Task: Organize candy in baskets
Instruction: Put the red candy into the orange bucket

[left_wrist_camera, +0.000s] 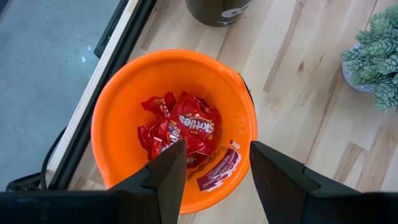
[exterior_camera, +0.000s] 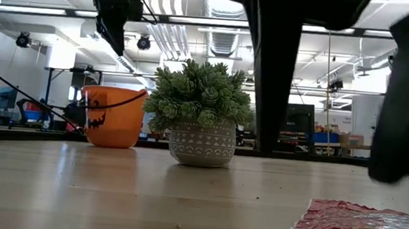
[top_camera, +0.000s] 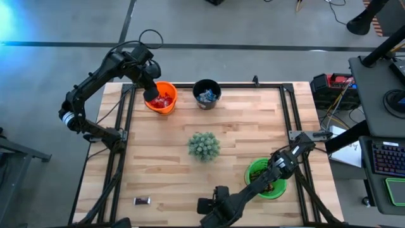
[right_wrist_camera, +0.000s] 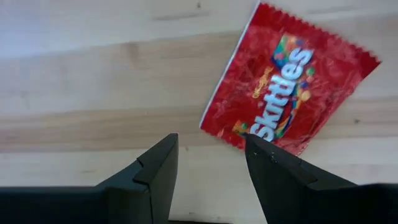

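Left gripper is hanging over the orange basket at the table's far left corner, fingers spread, holding nothing. Orange basket is sitting close to the far edge rail and is holding a pile of red candy packs. Black basket is standing just beside it along the far edge, with blue-and-silver candy inside. Right gripper is hovering low over the near edge of the table, fingers spread and empty, with a red Skittles pack lying flat on the wood just beyond its fingertips, not touching them. Green basket is sitting near the right near corner, partly covered by the right arm. A dark candy bar is lying alone near the left near corner, well apart from everything. Potted plant is standing mid-table. Wood around the plant is lying open on all sides; the left half between the plant and the dark bar is bare.
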You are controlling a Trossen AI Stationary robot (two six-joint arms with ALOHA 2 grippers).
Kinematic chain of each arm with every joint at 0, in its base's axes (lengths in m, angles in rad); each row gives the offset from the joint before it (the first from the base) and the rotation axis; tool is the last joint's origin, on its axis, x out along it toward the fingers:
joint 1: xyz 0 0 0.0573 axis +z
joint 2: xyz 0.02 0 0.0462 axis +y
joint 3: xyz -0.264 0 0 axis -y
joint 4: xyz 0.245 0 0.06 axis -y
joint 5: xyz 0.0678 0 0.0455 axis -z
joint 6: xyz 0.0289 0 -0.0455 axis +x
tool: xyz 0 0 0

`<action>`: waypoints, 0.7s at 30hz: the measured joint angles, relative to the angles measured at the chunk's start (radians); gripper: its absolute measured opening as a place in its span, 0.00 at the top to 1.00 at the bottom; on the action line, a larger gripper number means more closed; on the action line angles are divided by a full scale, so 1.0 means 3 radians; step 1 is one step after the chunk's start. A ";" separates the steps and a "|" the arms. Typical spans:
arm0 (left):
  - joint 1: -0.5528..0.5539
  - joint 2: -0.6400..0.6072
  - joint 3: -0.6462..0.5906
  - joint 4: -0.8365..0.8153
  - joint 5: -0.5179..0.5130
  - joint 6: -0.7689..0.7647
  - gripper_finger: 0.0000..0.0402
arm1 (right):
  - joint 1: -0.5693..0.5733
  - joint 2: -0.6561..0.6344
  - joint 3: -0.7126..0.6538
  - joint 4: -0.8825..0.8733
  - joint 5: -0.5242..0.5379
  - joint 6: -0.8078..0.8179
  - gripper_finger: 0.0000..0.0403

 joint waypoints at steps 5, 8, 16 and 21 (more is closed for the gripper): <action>0.0000 0.0000 0.0000 0.0002 0.0000 0.0001 0.60 | -0.0004 0.0010 -0.0003 -0.0027 0.0006 0.0007 0.56; 0.0000 0.0000 0.0001 0.0002 0.0002 0.0003 0.60 | -0.0004 0.0003 0.0008 -0.0198 0.0007 -0.0008 0.56; 0.0000 0.0000 0.0001 0.0002 0.0002 0.0003 0.60 | 0.0017 -0.0014 0.0018 -0.0423 -0.0290 -0.0035 0.56; 0.0001 0.0000 0.0001 0.0007 0.0002 0.0003 0.60 | 0.0018 -0.0015 0.0008 -0.0488 -0.0291 -0.0043 0.56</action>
